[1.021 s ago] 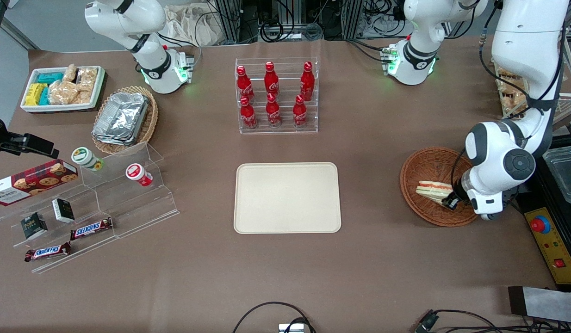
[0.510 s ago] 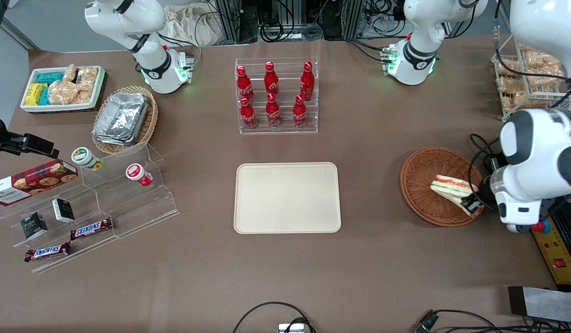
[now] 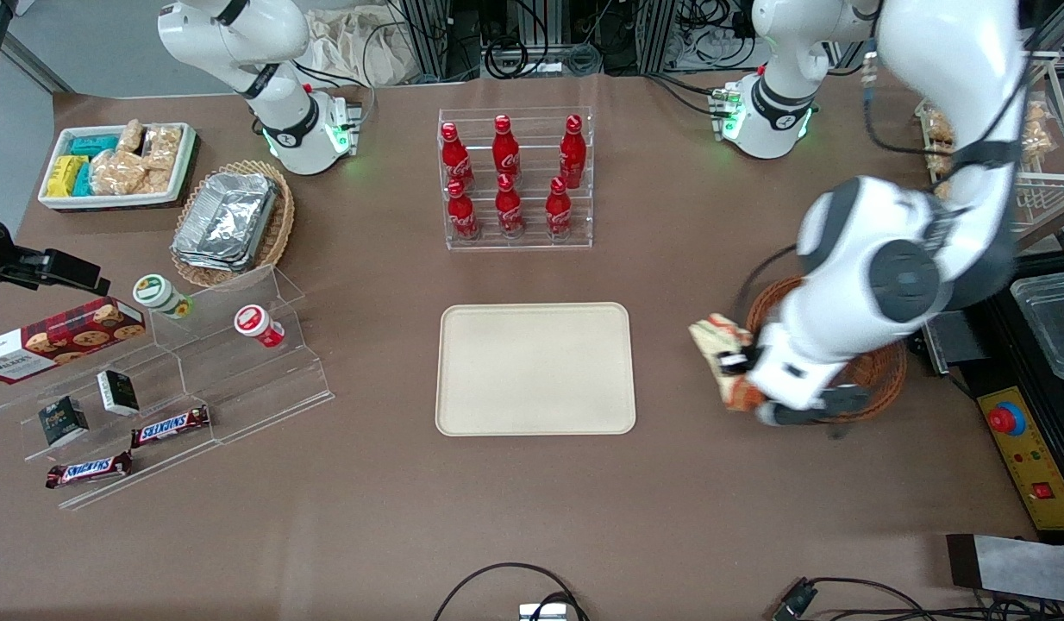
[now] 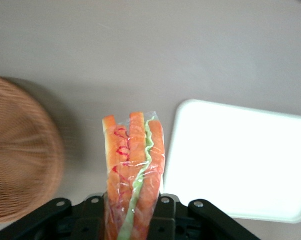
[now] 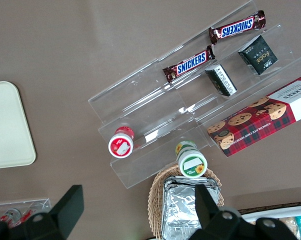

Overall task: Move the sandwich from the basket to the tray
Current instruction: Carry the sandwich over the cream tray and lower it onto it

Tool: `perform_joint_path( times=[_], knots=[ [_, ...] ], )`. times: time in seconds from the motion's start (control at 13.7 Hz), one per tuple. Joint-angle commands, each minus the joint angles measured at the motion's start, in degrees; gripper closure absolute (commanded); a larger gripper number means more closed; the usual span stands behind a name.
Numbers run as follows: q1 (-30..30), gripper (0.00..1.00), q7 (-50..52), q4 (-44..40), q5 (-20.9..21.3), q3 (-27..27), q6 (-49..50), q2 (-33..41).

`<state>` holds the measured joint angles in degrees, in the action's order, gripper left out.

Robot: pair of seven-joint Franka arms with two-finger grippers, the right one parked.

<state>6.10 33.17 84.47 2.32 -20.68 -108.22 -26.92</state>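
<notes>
One tray (image 3: 535, 368) is seen lying flat at the middle of the table, its long axis running across the front view. Between it and the basket (image 3: 877, 373) the sandwich (image 3: 723, 360) is held off the table by the gripper (image 3: 739, 373), which is closed on it. The wedge is wrapped in clear film and is carried on edge, so that its orange and green layers (image 4: 134, 170) are seen end-on from the wrist camera; its long axis runs straight out from the fingers (image 4: 163, 220), with the free end pointing away from the gripper. In the wrist view the sandwich hangs over bare table, between the basket's rim (image 4: 25, 155) and the tray's corner (image 4: 190, 112), touching neither. Most of the basket is covered by the working arm in the front view.
</notes>
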Motion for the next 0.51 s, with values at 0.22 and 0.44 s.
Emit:
perform_joint_path(
  times=[0.22, 0.44],
  knots=[
    [11.3, 1.00, 2.1, -3.4, 3.5, 0.6, -5.6, -11.6],
    [13.1, 0.99, 2.2, -3.3, 6.9, 0.6, -9.1, -16.7]
  ],
)
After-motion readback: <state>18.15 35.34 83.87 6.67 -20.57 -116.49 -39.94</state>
